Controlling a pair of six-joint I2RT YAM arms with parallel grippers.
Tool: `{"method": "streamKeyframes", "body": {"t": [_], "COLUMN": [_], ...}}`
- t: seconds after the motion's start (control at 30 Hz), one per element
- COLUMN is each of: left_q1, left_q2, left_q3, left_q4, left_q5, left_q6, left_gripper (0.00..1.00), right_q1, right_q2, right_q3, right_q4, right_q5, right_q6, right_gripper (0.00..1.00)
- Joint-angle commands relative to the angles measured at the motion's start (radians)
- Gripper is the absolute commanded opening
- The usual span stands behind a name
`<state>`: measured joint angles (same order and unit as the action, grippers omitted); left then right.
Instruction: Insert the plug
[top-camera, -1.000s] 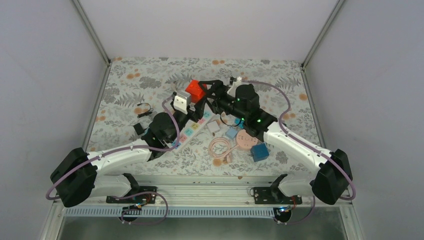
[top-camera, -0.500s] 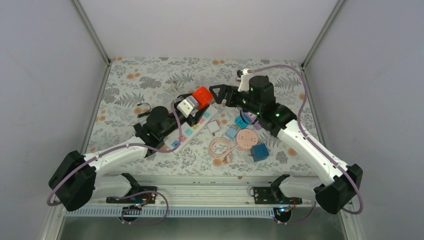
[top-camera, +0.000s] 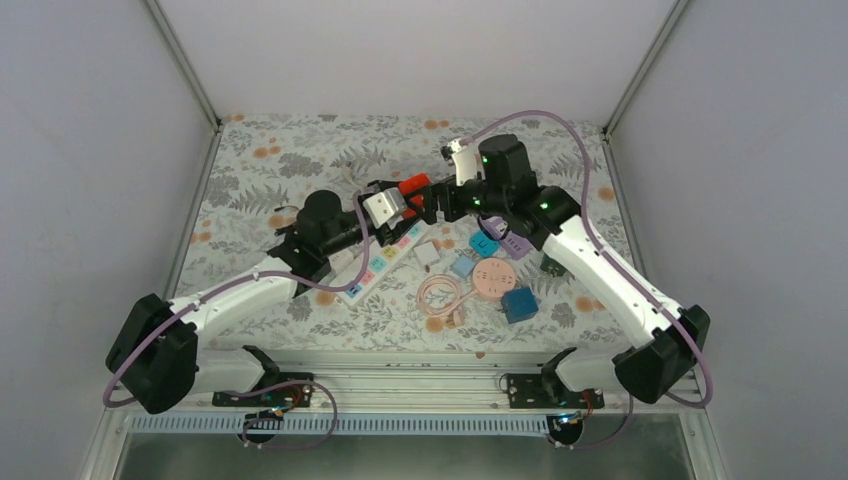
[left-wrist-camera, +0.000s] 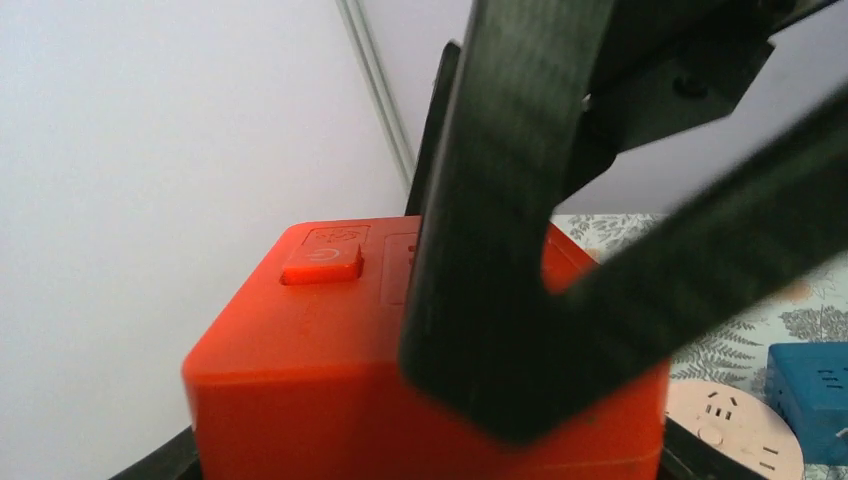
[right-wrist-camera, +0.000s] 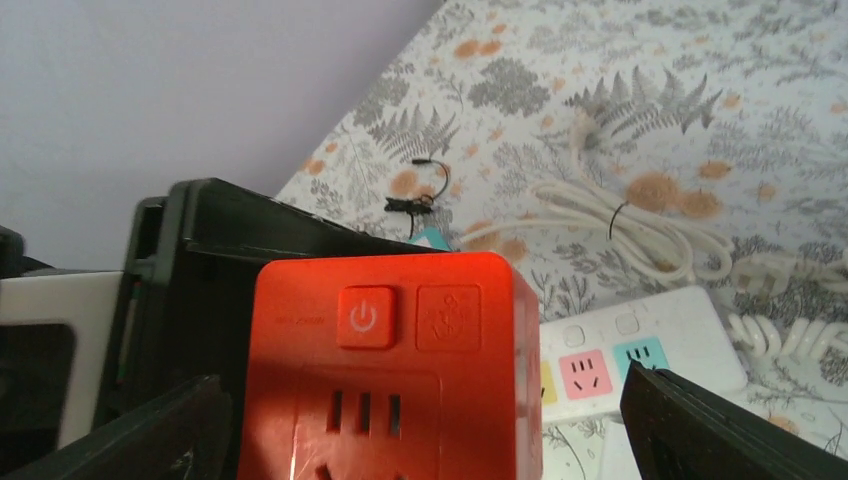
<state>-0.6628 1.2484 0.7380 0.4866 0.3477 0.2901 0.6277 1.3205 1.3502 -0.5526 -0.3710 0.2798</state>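
The plug is a red cube (top-camera: 412, 186) with a power button on its face (right-wrist-camera: 385, 370), held up above the white power strip (top-camera: 385, 255). My left gripper (top-camera: 403, 200) is shut on it; its black fingers (right-wrist-camera: 200, 260) show behind the cube in the right wrist view. From the other side my right gripper (top-camera: 428, 197) faces the cube, open. Its fingers (right-wrist-camera: 720, 430) stand on either side of the cube with a gap. One right finger (left-wrist-camera: 520, 230) crosses in front of the cube (left-wrist-camera: 300, 350) in the left wrist view. The strip's pink and blue sockets (right-wrist-camera: 610, 365) lie below.
To the right on the floral cloth lie a pink round socket (top-camera: 492, 276), a blue cube (top-camera: 519, 303), a purple adapter (top-camera: 515, 243) and a coiled cable (top-camera: 438, 295). The strip's white cord (right-wrist-camera: 620, 225) runs behind it. A small black clip (top-camera: 288, 222) lies left. Walls close in three sides.
My right gripper has opened wide, drawn back from the red plug, then come close to it again. My left gripper has carried the plug a little to the right.
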Motion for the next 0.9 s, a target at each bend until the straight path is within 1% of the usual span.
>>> {"method": "streamKeyframes", "body": {"t": [0.0,0.17,0.27,0.3,0.4,0.47,0.5,0.53,0.57,0.6,0.63,0.67,0.77,0.87], "left_q1": [0.002,0.001,0.001,0.001,0.002,0.001,0.002,0.002,0.002,0.002,0.002,0.002,0.000,0.000], "left_q2": [0.031,0.038,0.046,0.046,0.049,0.053,0.055,0.055,0.056,0.054,0.049,0.047,0.020,-0.034], "left_q3": [0.055,0.058,0.066,0.068,0.071,0.081,0.086,0.090,0.092,0.102,0.117,0.138,0.137,0.105], "left_q4": [0.014,0.018,0.004,0.002,-0.006,-0.023,-0.030,-0.036,-0.043,-0.066,-0.104,-0.138,-0.209,-0.266], "left_q5": [0.067,0.069,0.061,0.057,0.039,0.019,0.005,-0.015,-0.039,-0.055,-0.080,-0.119,-0.210,-0.310], "left_q6": [0.040,0.044,0.043,0.044,0.039,0.028,0.022,0.006,-0.015,-0.035,-0.072,-0.123,-0.255,-0.350], "left_gripper": [0.46,0.46,0.46,0.46,0.47,0.50,0.53,0.59,0.70,0.79,0.91,0.99,1.00,1.00], "right_q1": [0.001,0.001,0.001,0.001,0.001,0.001,0.001,-0.002,-0.008,-0.018,-0.028,-0.039,-0.069,-0.096], "right_q2": [0.044,0.063,0.078,0.084,0.107,0.122,0.130,0.138,0.146,0.152,0.154,0.156,0.162,0.197], "right_q3": [0.034,0.033,0.028,0.029,0.035,0.041,0.051,0.059,0.068,0.072,0.076,0.078,0.067,0.066], "right_q4": [-0.051,-0.074,-0.075,-0.074,-0.070,-0.068,-0.070,-0.067,-0.062,-0.050,-0.035,-0.015,0.066,0.096], "right_q5": [-0.021,0.021,0.027,0.025,0.009,0.011,0.020,0.035,0.048,0.055,0.059,0.057,0.020,0.005], "right_q6": [-0.018,-0.002,0.002,0.002,0.001,-0.004,-0.008,-0.008,-0.009,-0.012,-0.015,-0.023,-0.083,-0.174], "right_gripper": [1.00,0.98,0.92,0.86,0.74,0.61,0.53,0.45,0.41,0.39,0.38,0.38,0.42,0.44]}}
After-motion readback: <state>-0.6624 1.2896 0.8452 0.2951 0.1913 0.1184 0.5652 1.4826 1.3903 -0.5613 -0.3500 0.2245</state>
